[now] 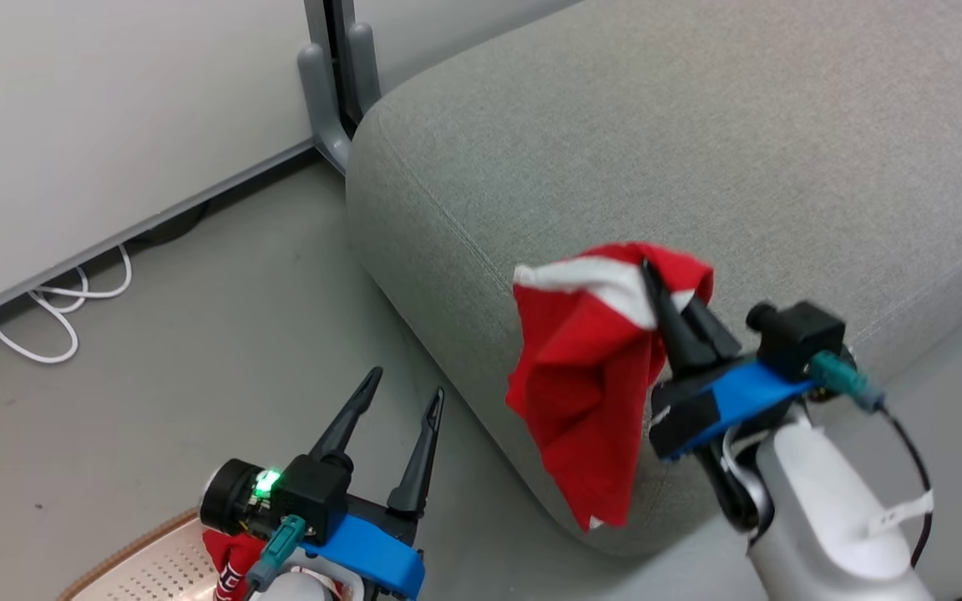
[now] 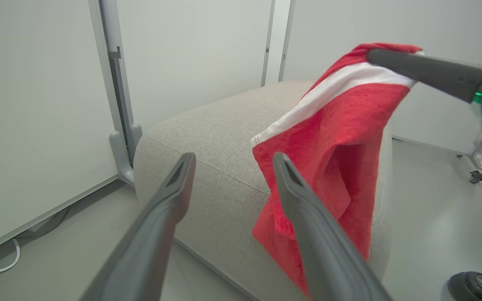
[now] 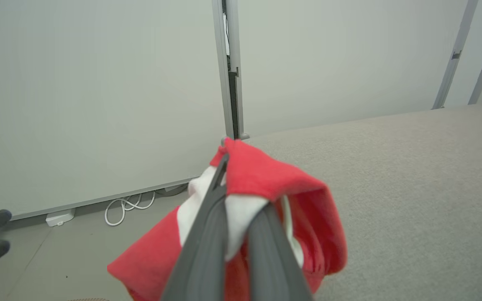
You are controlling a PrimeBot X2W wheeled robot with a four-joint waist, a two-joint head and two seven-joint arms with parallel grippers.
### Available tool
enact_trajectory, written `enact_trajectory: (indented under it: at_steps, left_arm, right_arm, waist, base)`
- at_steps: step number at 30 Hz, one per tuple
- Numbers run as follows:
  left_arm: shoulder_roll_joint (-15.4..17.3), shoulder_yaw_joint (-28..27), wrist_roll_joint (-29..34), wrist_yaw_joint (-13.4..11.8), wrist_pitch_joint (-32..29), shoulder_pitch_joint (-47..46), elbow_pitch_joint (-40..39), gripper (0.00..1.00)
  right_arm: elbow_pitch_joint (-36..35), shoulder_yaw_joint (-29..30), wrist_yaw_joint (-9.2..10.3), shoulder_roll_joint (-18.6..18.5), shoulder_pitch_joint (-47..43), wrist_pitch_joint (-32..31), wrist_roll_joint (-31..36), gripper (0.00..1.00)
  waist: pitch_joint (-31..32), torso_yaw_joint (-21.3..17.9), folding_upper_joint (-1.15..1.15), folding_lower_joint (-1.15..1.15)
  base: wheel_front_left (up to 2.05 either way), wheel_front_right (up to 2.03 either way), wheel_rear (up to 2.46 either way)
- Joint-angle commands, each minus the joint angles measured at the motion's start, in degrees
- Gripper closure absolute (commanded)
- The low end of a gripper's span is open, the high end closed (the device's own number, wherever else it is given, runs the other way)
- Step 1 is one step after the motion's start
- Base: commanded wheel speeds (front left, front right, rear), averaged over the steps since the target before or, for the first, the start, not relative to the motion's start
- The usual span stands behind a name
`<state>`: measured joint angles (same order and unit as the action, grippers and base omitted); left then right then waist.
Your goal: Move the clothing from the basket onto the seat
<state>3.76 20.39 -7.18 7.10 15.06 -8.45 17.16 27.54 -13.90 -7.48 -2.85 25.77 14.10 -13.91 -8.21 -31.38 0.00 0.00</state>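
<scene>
My R fingers [image 1: 671,330] clamp a red garment [image 1: 589,376] by its white stripe; it hangs at the seat [image 1: 698,150] front edge. My L fingers [image 1: 349,413] are spread, empty, over the floor between the seat and the basket [image 1: 147,568] w/ another red piece [image 1: 226,555] inside.

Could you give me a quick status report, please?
Right pincer shut on red garment, dangling by seat edge, not yet down. Left pincer open, empty. Second garment in basket. Nothing in the way.

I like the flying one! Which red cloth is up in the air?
The garment pinched in the right gripper, dangling by the seat; the other garment lies in the basket.
</scene>
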Motion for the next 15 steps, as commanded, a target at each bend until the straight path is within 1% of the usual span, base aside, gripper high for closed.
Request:
enact_trajectory:
  at_steps: [1, 5, 9, 12, 15]
  left_arm:
    - [0.6, -0.4, 0.4, 0.2, 0.2, -1.0, -0.5, 0.0]
    - [1.9, -0.3, 1.3, 0.3, 0.2, -1.7, -2.0, 0.0]
    - [3.2, 0.2, 1.9, 0.4, 0.2, -2.9, -3.8, 0.0]
    - [4.8, 1.3, 2.5, 0.5, 0.2, -4.0, -5.2, 0.0]
    - [6.8, 2.1, 2.9, 0.5, 0.2, -5.7, -6.9, 0.0]
  right_arm:
    - [0.0, 0.6, -0.03, -0.1, 2.1, -0.3, -1.2, 1.0]
    - [-0.3, 2.2, -0.03, 0.0, 8.4, -0.7, -3.9, 1.0]
    - [-1.2, 8.1, -0.03, -1.0, 14.6, -2.4, -4.0, 1.0]
    - [-2.4, 12.6, -0.03, -3.1, 19.6, -4.8, -6.0, 1.0]
    - [-3.3, 16.6, -0.03, -6.6, 23.2, -7.2, -6.9, 1.0]
  waist:
    - [-1.3, -0.2, 0.0, 0.0]
    - [-4.3, 0.7, 0.0, 0.0]
    - [-7.9, 2.2, 0.0, 0.0]
    - [-11.1, 3.8, 0.0, 0.0]
    - [-14.7, 5.0, 0.0, 0.0]
  base:
    - [0.0, 0.0, 0.0]
    - [0.0, 0.0, 0.0]
    - [0.0, 0.0, 0.0]
    - [0.0, 0.0, 0.0]
    - [0.0, 0.0, 0.0]
